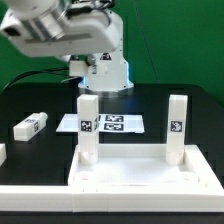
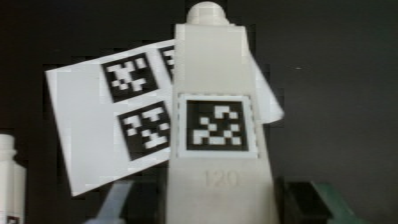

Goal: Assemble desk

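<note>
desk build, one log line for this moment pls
fingers: closed on held leg | behind it: marker board | tabletop: upright legs at two corners | loose leg: lying on table

The white desk panel [image 1: 140, 178] lies flat with its raised rim up, nearest the exterior camera. 2 square white legs stand upright at its far corners: the first upright leg [image 1: 88, 130] toward the exterior view's left and the second upright leg [image 1: 177, 130] toward its right. Each shows a black-and-white tag. A loose leg [image 1: 32, 125], also tagged, lies on its side well apart toward the exterior view's left. The held leg [image 2: 217, 110] is gripped in the end effector [image 2: 214, 198], tag facing the wrist camera and rounded peg pointing away.
</note>
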You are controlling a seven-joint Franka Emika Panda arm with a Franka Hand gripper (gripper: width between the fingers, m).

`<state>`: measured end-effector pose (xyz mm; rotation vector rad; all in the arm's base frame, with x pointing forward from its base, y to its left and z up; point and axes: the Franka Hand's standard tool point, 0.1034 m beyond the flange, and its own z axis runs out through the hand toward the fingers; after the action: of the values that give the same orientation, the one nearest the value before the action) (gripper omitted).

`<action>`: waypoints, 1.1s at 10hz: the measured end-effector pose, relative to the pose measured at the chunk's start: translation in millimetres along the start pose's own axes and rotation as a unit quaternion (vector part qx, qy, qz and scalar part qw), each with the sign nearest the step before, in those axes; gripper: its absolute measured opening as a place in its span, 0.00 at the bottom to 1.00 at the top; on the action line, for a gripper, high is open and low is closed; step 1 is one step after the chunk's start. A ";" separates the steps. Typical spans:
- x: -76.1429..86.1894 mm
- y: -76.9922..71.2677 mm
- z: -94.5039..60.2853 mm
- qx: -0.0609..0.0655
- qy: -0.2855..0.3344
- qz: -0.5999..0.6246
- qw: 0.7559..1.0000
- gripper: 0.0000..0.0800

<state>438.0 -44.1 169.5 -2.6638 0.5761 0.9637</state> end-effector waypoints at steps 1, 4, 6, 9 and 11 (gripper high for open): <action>3.6 -19.8 0.3 -0.010 0.025 0.006 1.000 0.36; 16.7 -27.6 1.0 -0.011 0.137 0.000 0.990 0.36; 21.4 -60.5 9.8 -0.038 0.189 -0.022 0.981 0.36; 38.3 -79.4 -34.5 -0.047 0.272 -0.051 0.960 0.36; 41.6 -84.0 -41.7 -0.040 0.340 -0.066 0.937 0.36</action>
<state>527.7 4.1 181.7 -3.0337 0.4744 -0.0022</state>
